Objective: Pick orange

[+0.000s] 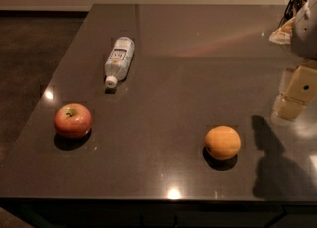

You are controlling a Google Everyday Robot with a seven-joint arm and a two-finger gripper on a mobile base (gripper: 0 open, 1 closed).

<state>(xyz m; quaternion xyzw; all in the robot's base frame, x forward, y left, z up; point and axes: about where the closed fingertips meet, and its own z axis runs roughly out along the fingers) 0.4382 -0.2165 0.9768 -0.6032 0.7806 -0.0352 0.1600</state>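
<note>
Dark grey, glossy worktop (198, 73) with pale light spots. Yellow-orange orange (223, 142). Red apple (73, 120), greenish stem dimple. Clear bottle (120, 59), white cap (111, 80), pale label (119, 53). Cream gripper (293, 98) at right edge, above worktop.

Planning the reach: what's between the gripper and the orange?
Just bare table and a shadow, in the camera view; the gripper is up-right of the orange.

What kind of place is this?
Likely a kitchen or break-room counter: a dark polished countertop carrying an orange, an apple and a water bottle lying flat. The claw hangs at the right edge.
</note>
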